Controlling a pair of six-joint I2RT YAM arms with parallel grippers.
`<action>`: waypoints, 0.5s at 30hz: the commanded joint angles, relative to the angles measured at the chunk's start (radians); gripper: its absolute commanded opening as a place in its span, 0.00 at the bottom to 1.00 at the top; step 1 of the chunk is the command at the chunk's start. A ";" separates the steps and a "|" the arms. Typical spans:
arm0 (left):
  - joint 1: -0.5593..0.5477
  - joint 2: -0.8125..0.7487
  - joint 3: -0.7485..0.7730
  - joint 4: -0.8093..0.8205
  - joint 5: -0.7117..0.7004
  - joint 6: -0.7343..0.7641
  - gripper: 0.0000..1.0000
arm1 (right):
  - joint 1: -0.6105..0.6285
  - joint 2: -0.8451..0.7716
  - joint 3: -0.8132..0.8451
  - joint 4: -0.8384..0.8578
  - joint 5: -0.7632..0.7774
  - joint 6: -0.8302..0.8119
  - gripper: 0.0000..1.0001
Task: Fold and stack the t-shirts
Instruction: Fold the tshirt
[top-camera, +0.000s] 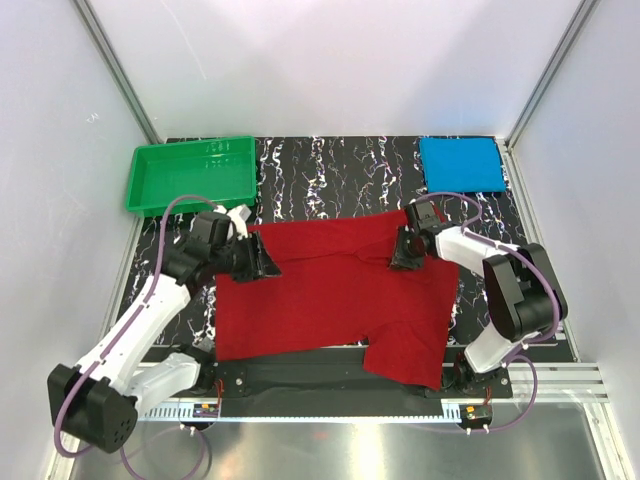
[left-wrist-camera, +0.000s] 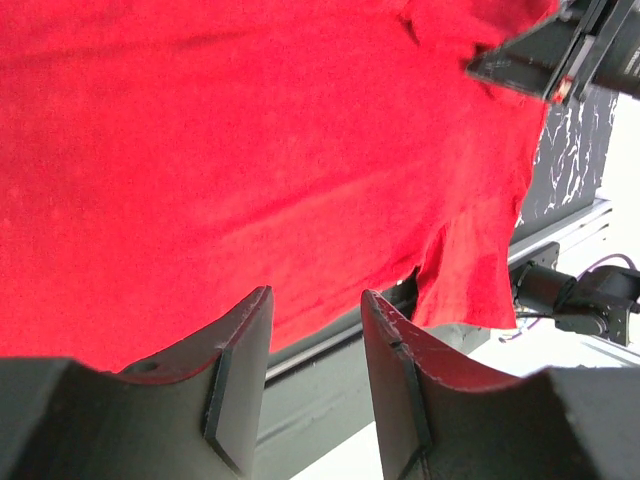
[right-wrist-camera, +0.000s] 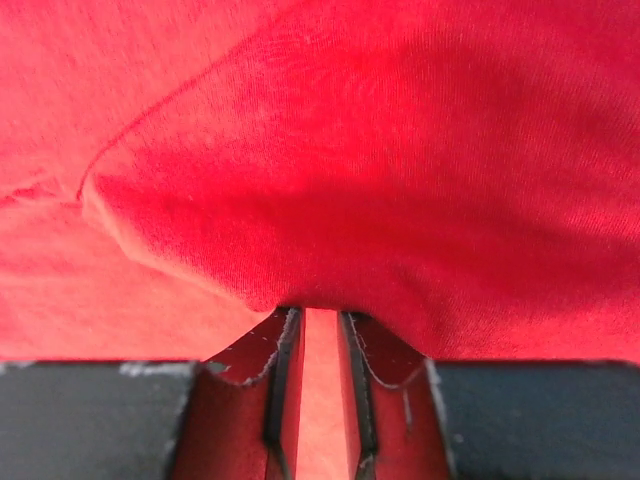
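Pinching a fold of the red t-shirt (top-camera: 330, 290), the right fingers (right-wrist-camera: 385, 410) are clenched (left fingers (left-wrist-camera: 235, 380) spread apart).

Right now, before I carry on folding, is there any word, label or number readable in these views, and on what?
Nothing is readable.
Green tray: faint raised marks on its far wall, too small to read.
Red t-shirt: no print or tag showing in any view.
Blue t-shirt: plain, no print showing.

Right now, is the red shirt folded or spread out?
Spread out: the red shirt lies open across the table, one sleeve sticking out.
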 joint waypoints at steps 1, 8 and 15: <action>-0.001 -0.061 -0.013 -0.022 -0.027 -0.033 0.46 | 0.007 0.027 0.075 0.042 0.046 0.003 0.26; -0.001 -0.096 0.001 -0.059 -0.043 -0.033 0.46 | 0.007 0.035 0.104 0.042 0.039 -0.004 0.31; -0.001 -0.087 0.001 -0.052 -0.038 -0.033 0.47 | 0.007 0.061 0.116 0.064 0.000 -0.004 0.36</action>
